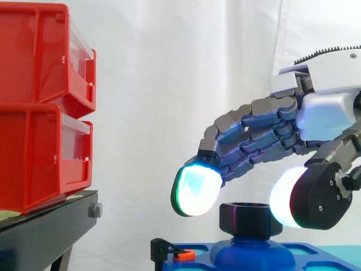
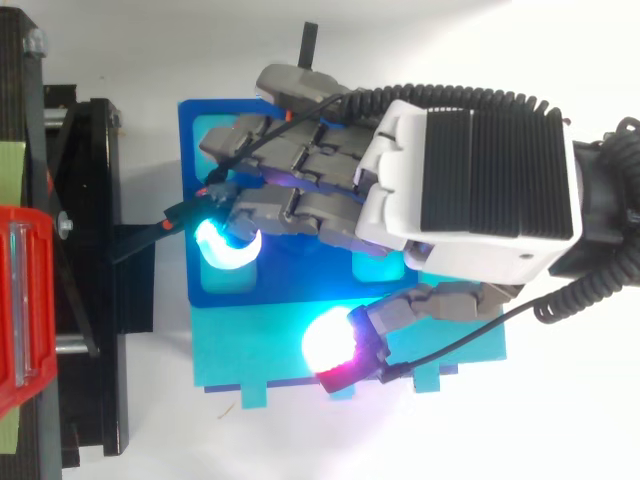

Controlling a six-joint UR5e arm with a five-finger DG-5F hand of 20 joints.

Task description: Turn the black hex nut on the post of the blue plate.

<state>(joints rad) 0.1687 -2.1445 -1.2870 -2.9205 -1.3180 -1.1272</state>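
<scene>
Checking side view: blue plate [image 1: 321, 257] runs along the bottom edge, its post [image 1: 248, 251] rises as a blue dome, and the black hex nut [image 1: 248, 217] sits on top. Small black-and-orange clip [image 1: 172, 252] at the nut's 8 o'clock, on the plate's edge. Hand [image 1: 324, 110] comes in from 3 o'clock, above the nut, fingers loosely bent and spread from the thumb, nothing clamped. One glowing fingertip [image 1: 194, 192] at the nut's 10 o'clock, thumb pad [image 1: 285, 197] at 2 o'clock; can't confirm contact with the nut. Red bins [image 1: 39, 113] stacked on the black stand [image 1: 45, 231] at 9 o'clock. White curtain [image 1: 169, 84] behind.
</scene>
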